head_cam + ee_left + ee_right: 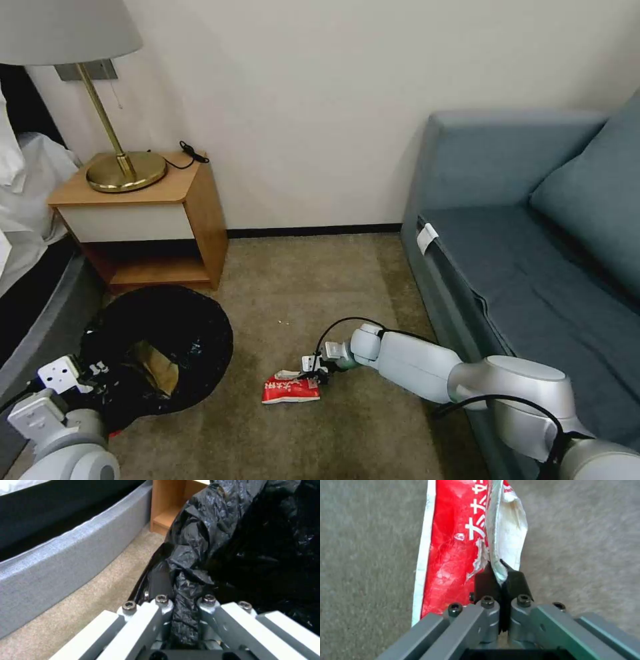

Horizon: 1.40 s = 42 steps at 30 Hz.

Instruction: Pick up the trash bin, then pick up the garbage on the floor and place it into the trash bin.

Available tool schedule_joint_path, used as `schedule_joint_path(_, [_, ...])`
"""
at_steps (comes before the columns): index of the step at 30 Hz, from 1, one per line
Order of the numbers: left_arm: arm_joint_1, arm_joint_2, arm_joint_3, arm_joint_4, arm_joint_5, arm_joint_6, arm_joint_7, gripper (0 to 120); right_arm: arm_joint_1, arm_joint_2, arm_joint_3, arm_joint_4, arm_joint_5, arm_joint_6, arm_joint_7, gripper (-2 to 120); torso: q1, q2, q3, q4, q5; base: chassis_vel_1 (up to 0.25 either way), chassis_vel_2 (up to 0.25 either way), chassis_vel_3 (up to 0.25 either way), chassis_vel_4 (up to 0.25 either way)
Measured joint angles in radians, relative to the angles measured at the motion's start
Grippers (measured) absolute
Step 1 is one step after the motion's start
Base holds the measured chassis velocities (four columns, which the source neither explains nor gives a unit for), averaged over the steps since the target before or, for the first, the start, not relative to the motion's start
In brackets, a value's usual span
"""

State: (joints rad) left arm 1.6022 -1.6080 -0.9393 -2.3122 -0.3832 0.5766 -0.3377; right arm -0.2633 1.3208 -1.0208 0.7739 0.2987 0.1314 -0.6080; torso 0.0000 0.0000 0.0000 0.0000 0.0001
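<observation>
Two grips confirmed: right gripper (500,580) fingers closed on the white edge of the red-and-white packet (291,388), low on the floor (300,293) mid-carpet; left gripper (185,610) pinches the trash bin (160,353) liner. Advice — lift clear, carry over the bin mouth before releasing.

Open floor (300,293) lies ahead of the right gripper (319,371), toward the wall. The sofa (507,267) walls off its outer side. On its inner side the trash bin (160,347) blocks passage, with the nightstand (147,220) just beyond.
</observation>
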Motion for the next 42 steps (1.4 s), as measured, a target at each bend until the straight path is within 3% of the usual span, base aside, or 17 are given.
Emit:
schedule_joint_path(10, [-0.001,0.0,0.005,0.001,0.001,0.001,0.0,3,0.072,-0.133,0.029,0.116,0.061,0.028,-0.01,0,0.0,0.0,0.0,0.0,0.0,0.0,0.0,0.0,0.0])
schedule_joint_path(13, [0.002,0.0,0.015,0.002,0.009,0.001,0.0,3,0.09,-0.215,0.082,0.166,0.089,0.042,-0.015,0,0.0,0.0,0.0,-0.0002,0.0,0.0,0.0,0.0,0.0])
schedule_joint_path(17, [0.003,0.0,0.021,0.001,0.014,0.002,0.001,3,0.092,-0.26,0.15,0.216,0.123,0.042,-0.009,0,0.0,0.0,0.0,-0.0004,0.0002,0.0,0.0,0.0,0.0])
schedule_joint_path(27, [0.017,0.0,0.039,-0.011,0.032,0.004,0.0,3,0.069,-0.392,0.306,0.579,0.256,-0.019,0.081,0,0.0,0.0,0.0,0.0,-0.0001,0.0,0.0,0.0,0.0])
schedule_joint_path(32, [0.025,0.0,0.048,-0.012,0.041,0.001,0.0,3,0.06,-0.415,0.333,0.66,0.28,-0.032,0.104,0,0.0,0.0,0.0,0.0,0.0,0.0,0.0,0.0,0.0])
schedule_joint_path(42, [0.04,0.0,0.062,-0.019,0.053,-0.009,-0.001,3,0.046,-0.397,0.306,0.905,0.42,-0.11,0.305,0,0.0,0.0,0.0,0.0,-0.0002,0.0,0.0,0.0,0.0])
